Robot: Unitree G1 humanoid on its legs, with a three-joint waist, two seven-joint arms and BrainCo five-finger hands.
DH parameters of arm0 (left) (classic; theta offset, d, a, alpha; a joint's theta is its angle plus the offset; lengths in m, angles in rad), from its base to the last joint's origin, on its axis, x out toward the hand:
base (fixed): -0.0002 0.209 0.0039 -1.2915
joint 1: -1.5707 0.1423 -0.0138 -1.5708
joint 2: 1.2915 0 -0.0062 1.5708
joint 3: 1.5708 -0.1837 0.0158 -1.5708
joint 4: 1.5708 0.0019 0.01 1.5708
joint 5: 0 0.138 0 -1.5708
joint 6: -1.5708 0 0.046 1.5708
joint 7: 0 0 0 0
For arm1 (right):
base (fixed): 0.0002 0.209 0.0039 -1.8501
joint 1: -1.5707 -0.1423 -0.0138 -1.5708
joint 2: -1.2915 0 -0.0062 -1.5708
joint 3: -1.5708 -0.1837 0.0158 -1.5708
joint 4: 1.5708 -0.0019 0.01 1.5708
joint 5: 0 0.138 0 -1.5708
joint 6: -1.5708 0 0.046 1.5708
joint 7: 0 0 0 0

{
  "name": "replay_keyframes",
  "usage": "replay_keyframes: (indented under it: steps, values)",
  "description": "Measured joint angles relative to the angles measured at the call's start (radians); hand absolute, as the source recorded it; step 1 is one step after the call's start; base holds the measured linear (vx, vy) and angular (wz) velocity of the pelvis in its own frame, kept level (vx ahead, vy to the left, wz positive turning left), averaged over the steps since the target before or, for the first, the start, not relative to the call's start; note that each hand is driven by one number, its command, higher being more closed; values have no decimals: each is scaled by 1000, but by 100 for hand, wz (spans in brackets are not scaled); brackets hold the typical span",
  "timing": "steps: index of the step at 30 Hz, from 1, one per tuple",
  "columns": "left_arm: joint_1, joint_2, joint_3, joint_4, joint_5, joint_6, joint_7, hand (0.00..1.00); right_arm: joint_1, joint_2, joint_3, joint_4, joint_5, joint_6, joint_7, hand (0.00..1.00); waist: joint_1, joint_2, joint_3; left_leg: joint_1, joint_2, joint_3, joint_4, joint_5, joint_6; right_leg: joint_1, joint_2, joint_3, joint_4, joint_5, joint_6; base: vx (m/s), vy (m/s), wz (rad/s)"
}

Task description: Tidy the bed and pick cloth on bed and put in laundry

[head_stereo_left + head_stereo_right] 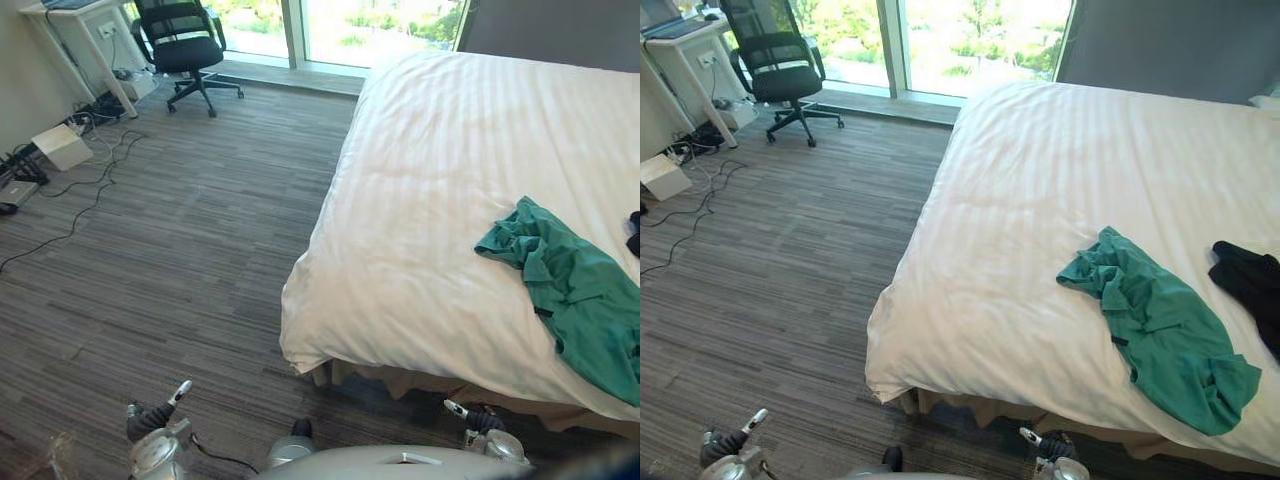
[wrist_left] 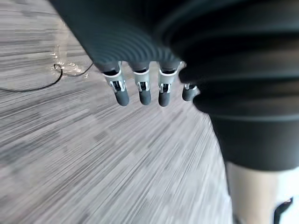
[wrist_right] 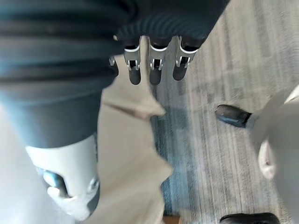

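Both hands hang low beside the robot, over the floor: left hand (image 2: 142, 91) and right hand (image 3: 155, 70) alike have loose, straight fingers with nothing in them. The green cloth (image 1: 1160, 335) lies crumpled on the bed (image 1: 420, 180), ahead and off to the right, its length slanting from mid-bed toward the near right edge, with a black cloth (image 1: 1248, 280) near it on the far side. The right hand's the nearer one, I'd say, and it would need to rise and reach over the mattress edge.

Crumpled green cloth (image 1: 1160, 335), on white bed (image 1: 1040, 210)
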Motion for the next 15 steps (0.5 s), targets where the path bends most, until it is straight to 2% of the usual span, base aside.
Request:
replay_keyframes:
  steps: [3, 5, 7, 10, 15]
  values:
    - [-40, -1, -112, 73, 40, 1, -17, 0, -9, 0, -5, 20, 0, -1, -6, 0, -32, -6, -1, 4, 3, 50, 0, -3, 1, -25, 4, 57, -16, 21, -5, -2, 13, -53]
    - [-66, -18, -184, 95, 64, 1, -22, 0, -14, 1, -13, 24, 1, -1, -9, 0, -41, -1, 2, 17, 3, 86, 0, -9, 2, -33, 7, 103, -28, 36, -7, 28, 23, -71]
    - [-91, -51, -240, 109, 71, 0, -26, 0, -22, 1, -34, 26, 14, 0, -23, 0, -70, 8, 13, 46, 4, 129, 0, -21, 2, -33, 9, 150, -34, 47, -7, 17, 17, -61]
    - [-104, -63, -254, 126, 71, -3, -34, 0, -20, 1, -64, 27, 44, 0, -38, 0, -85, 10, 15, 79, 14, 188, 2, -40, -5, -40, 20, 210, -37, 52, -12, 27, 18, -72]
    - [-102, -74, -215, 187, 49, 0, -45, 0, -13, -7, -242, 19, 105, 0, -73, 0, -103, 15, 20, 125, 27, 284, 24, -81, -12, -51, 34, 301, -32, 54, -14, 31, 16, -55]
